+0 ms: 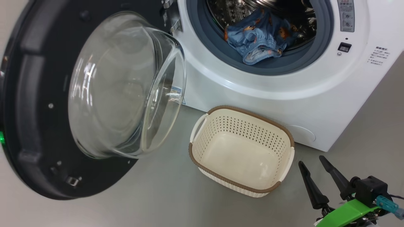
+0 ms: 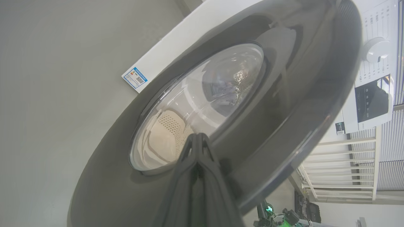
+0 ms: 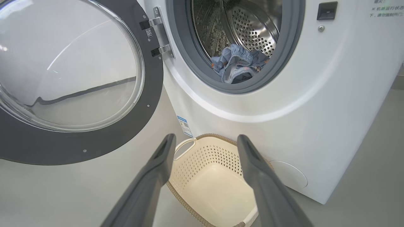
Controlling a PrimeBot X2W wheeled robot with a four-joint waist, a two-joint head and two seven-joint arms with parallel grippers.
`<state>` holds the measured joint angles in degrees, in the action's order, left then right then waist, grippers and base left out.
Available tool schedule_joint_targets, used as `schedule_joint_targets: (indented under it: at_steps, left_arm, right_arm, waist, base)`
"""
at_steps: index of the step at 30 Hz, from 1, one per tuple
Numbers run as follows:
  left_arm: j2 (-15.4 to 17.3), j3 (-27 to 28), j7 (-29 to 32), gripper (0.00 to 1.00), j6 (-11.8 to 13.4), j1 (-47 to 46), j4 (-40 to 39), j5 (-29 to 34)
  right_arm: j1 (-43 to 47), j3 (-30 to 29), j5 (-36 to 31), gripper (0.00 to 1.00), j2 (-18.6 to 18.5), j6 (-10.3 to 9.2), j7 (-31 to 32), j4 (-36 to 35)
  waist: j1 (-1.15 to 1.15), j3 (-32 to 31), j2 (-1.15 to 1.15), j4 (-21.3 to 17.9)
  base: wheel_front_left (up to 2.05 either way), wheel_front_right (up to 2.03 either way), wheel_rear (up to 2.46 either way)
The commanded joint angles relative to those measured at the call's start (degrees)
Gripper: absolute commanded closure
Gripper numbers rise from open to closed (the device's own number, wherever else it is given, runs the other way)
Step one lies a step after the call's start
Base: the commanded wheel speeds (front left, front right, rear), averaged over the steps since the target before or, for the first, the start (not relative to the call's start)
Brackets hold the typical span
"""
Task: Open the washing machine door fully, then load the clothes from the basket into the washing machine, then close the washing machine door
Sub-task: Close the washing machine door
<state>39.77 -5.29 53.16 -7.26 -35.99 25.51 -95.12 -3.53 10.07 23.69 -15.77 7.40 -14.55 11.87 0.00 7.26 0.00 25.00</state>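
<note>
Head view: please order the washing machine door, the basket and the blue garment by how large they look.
1. washing machine door, though it is nearest the camera.
2. basket.
3. blue garment, lying farther away in the drum.

Left jaws, pressed together, point at the glossy washing machine door (image 2: 284,104).

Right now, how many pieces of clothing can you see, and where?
1: a blue bundle in the drum, at its front lip by the rubber ring. The basket on the floor holds none. A second piece may be hidden within that bundle.
</note>
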Motion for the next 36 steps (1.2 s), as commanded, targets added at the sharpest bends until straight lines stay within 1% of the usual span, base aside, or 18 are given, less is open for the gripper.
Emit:
schedule_joint_targets:
  at_steps: [1, 9, 10, 16, 17, 19, 25, 36]
  left_arm:
    - [2.5, 2.0, 1.2, 1.00, -0.2, -0.4, -2.5, -0.5]
    - [0.1, 2.3, 4.0, 1.00, -0.2, 1.0, -7.9, -0.5]
    - [-0.8, 2.4, 4.8, 1.00, -0.2, 1.2, -9.5, -0.9]
    - [-3.5, 2.2, 6.7, 1.00, -0.2, 1.6, -15.0, -0.9]
    - [-3.5, 2.2, 6.7, 1.00, -0.2, 1.6, -15.0, -0.9]
    - [-4.8, 2.1, 7.3, 1.00, -0.2, 1.7, -16.8, -1.1]
    - [-7.9, 0.9, 8.1, 1.00, -0.2, 1.9, -21.0, -0.2]
    - [-13.1, -0.5, 6.1, 1.00, -0.2, -0.4, -22.4, 2.8]
  right_arm:
    - [0.3, 0.8, -0.5, 0.00, -0.2, 0.09, -0.4, -1.2]
    - [0.8, 0.3, -0.8, 0.00, 0.3, 0.09, -0.4, -1.5]
    - [0.9, 0.1, -0.8, 0.00, 0.6, 0.09, -0.4, -1.6]
    - [1.0, -0.8, -0.8, 0.00, 1.2, 0.09, -0.4, -1.9]
    - [1.0, -0.8, -0.8, 0.00, 1.2, 0.09, -0.4, -1.9]
    - [1.1, -0.9, -0.9, 0.00, 1.4, 0.09, -0.4, -2.0]
    - [1.3, -1.2, -1.1, 0.00, 2.0, 0.09, -0.4, -2.1]
    - [0.7, -1.7, -1.4, 0.00, 3.3, 0.09, -0.4, -2.7]
  waist:
    - [0.00, -0.5, 0.00, -0.2]
    - [0.00, -1.1, 0.00, -1.6]
    - [0.00, -1.2, 0.00, -2.1]
    - [0.00, -1.1, 0.00, -4.1]
    - [0.00, -1.1, 0.00, -4.1]
    - [0.00, -1.2, 0.00, -4.8]
    - [0.00, -1.4, 0.00, -7.8]
    - [0.00, 0.0, 0.00, -14.9]
  base:
    - [0.00, 0.00, 0.00]
    - [0.00, 0.00, 0.00]
    - [0.00, 0.00, 0.00]
    - [0.00, 0.00, 0.00]
    - [0.00, 0.00, 0.00]
    - [0.00, 0.00, 0.00]
    - [0.00, 0.00, 0.00]
    - [0.00, 0.00, 0.00]
